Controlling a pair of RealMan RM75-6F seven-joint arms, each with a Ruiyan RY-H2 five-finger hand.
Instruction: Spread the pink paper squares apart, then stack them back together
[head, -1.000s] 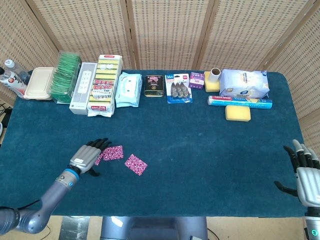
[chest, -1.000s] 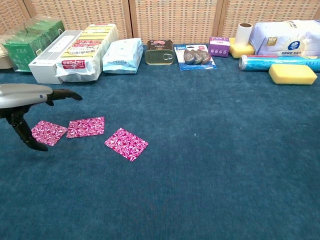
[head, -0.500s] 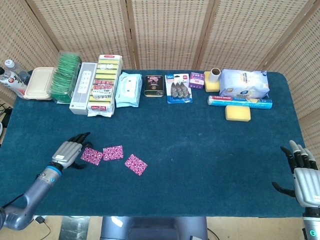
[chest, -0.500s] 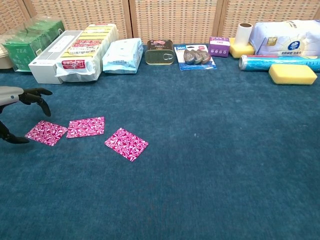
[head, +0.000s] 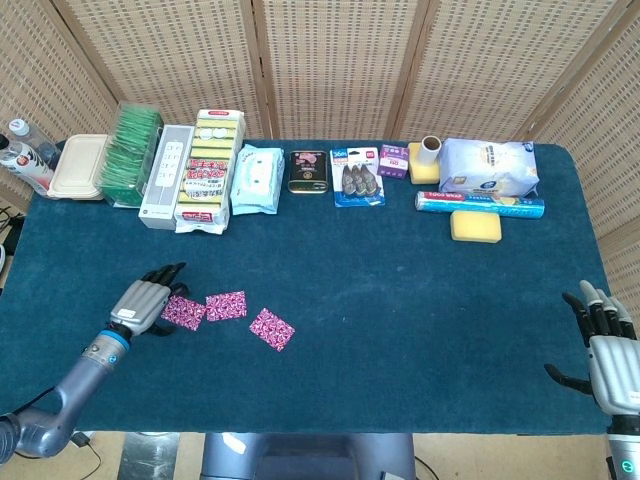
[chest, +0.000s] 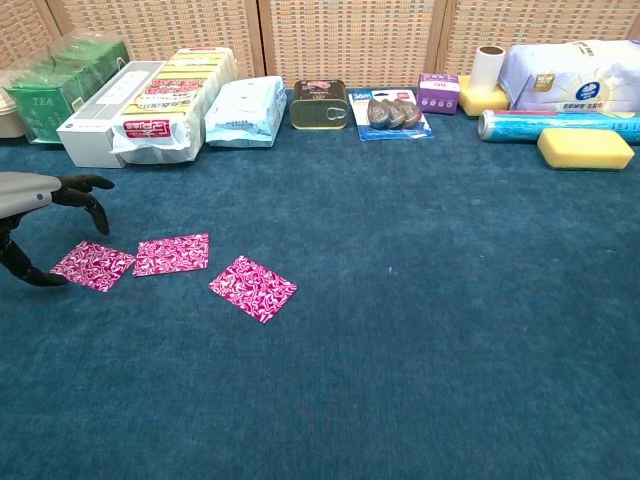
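Three pink paper squares (chest: 172, 253) spread apart; left hand (head: 143, 303) beside them, fingers spread, empty

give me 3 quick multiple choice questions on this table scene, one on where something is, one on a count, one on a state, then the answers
1. Where is the yellow sponge?
A. beside the left hand
B. just in front of the blue roll
C. on top of the tin

2. How many pink paper squares lie on the cloth?
A. two
B. three
C. five

3. How are the squares arranged?
A. spread out singly
B. in one stack
C. held in the right hand

Answers:
1 B, it sits just in front of the blue roll.
2 B, three pink paper squares show in both views.
3 A, they lie flat in a row; the left hand holds none.
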